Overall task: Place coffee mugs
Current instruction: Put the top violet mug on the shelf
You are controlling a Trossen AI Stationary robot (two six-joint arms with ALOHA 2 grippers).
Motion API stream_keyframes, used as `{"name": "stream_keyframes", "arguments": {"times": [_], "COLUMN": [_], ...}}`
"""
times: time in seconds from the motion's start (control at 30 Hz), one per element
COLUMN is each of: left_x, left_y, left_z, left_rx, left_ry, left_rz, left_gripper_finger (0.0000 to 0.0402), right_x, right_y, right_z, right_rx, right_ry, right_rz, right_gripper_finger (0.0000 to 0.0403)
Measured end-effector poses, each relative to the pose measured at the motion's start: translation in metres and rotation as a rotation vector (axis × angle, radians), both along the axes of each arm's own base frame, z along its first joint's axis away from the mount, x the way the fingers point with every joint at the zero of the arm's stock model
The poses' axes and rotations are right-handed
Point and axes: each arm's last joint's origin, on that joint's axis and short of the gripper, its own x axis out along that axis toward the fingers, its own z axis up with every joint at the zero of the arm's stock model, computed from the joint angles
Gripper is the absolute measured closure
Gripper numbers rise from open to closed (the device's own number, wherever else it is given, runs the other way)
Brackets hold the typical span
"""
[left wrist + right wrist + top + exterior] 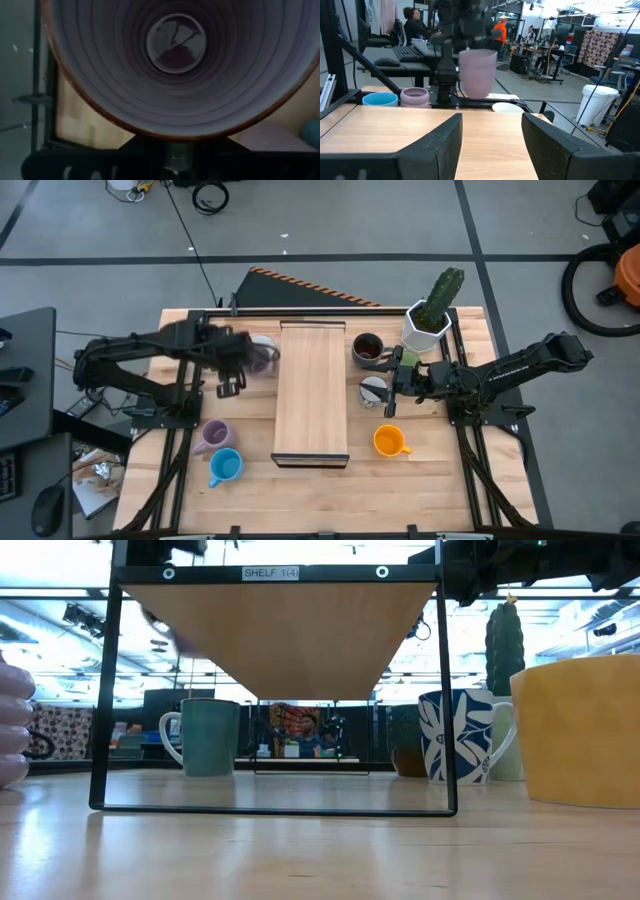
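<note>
My left gripper (240,360) is shut on a purple mug (262,360), held in the air at the left edge of the wooden shelf top (312,395). The right wrist view shows this mug (477,72) above the board's far side. My right gripper (492,145) is open at the shelf's right edge (388,388), over a white mug with blue flowers (455,737). Standing on the table are an orange mug (388,442), a dark brown mug (367,348), a second purple mug (215,435), a blue mug (225,467) and a light green mug (210,737). My left gripper holds the purple mug at its rim (170,137) from above, pointing down into the opening; its own body hides the fingers. The mug hangs upright below it (477,72), lifted clear of table and shelf.
A white faceted pot with a cactus (430,320) stands at the table's far right, behind the brown mug. A grey-green mug (507,106) sits beyond the shelf's left edge. The black shelf frame (105,690) spans the table's middle. People sit at desks in the room behind.
</note>
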Motion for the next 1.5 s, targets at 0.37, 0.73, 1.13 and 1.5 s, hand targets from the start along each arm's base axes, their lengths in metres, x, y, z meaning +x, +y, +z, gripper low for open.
{"name": "stream_keyframes", "arguments": {"times": [0.37, 0.73, 1.13, 1.5], "left_x": [0.048, 0.081, 0.074, 0.076], "left_y": [0.046, 0.105, 0.139, 0.136], "left_z": [0.027, 0.004, -0.001, -0.001], "left_rx": [0.035, -0.053, -0.088, -0.085], "left_ry": [0.0, 0.047, -0.02, -0.027], "left_rz": [-0.209, -0.35, -0.34, -0.326], "left_gripper_finger": [0.0347, 0.0347, 0.0347, 0.0347], "right_x": [0.002, 0.002, 0.002, 0.002], "right_y": [0.0, 0.0, 0.0, 0.0], "right_z": [0.0, -0.001, -0.001, -0.001], "right_rx": [0.002, 0.001, -0.003, -0.006], "right_ry": [-0.007, -0.002, 0.0, -0.001], "right_rz": [0.0, 0.0, 0.0, 0.001], "right_gripper_finger": [0.0192, 0.0192, 0.0192, 0.0192]}}
